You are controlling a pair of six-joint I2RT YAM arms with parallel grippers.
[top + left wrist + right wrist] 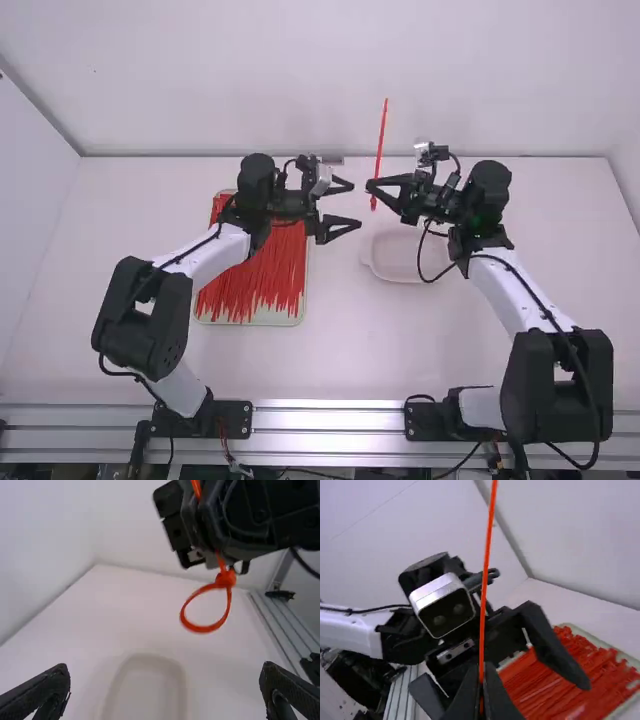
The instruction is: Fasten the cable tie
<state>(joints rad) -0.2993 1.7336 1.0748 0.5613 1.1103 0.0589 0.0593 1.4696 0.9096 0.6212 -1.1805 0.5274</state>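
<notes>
While left fingers (pixel 41 689) spread wide, right fingers (pixel 463 700) pinch a looped, seemingly plastic red cable tie (pixel 202 627).

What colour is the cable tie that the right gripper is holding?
Orange-red, loop and tail. The left wrist view shows the cable tie best, in the right gripper.

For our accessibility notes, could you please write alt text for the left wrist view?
The right hand grips a red cable tie, closed into a loop, hanging over the white table near a shallow white tray. The left hand's own fingers stand wide apart.
</notes>
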